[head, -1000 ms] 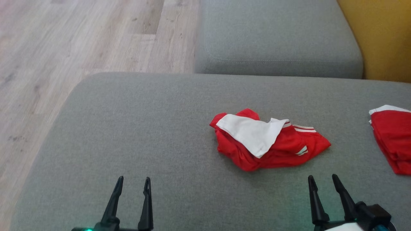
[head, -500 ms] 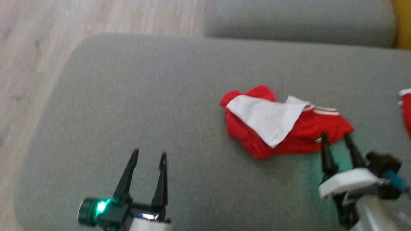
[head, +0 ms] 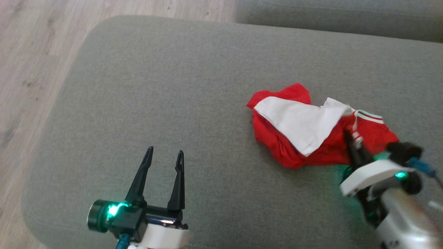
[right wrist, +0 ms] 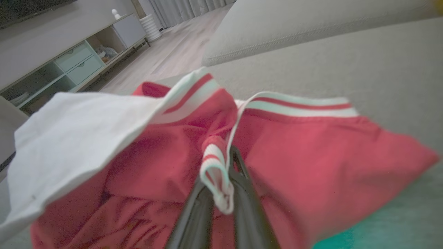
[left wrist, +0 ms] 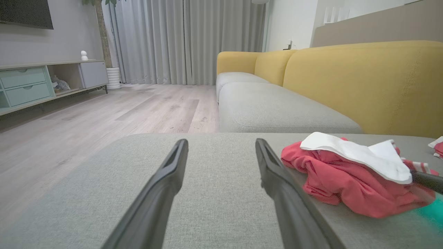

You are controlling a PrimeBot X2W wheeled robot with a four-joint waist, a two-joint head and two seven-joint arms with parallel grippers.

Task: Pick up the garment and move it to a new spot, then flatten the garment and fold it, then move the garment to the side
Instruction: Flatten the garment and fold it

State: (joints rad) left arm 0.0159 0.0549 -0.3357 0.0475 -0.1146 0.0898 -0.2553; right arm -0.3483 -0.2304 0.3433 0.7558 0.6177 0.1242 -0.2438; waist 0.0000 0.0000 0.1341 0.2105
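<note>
Right claw (head: 350, 138) clamps garment (head: 297, 121) by striped hem (right wrist: 216, 166) at its 4 o'clock edge, presumably for the lift; left claw (head: 165, 151) hovers, fingers apart.

A grey fabric cushion (head: 173, 86) carries a crumpled red-and-white garment (head: 301, 128) lying toward its right side.

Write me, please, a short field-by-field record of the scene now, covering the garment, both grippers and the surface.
garment: red with a white panel and striped trim; crumpled on the cushion
cushion: grey, wooden floor beyond its edge
right gripper: shut on the garment's striped trim
left gripper: open, empty, over bare cushion, apart from the garment
stage: grasp made; garment not yet flattened or folded
</note>
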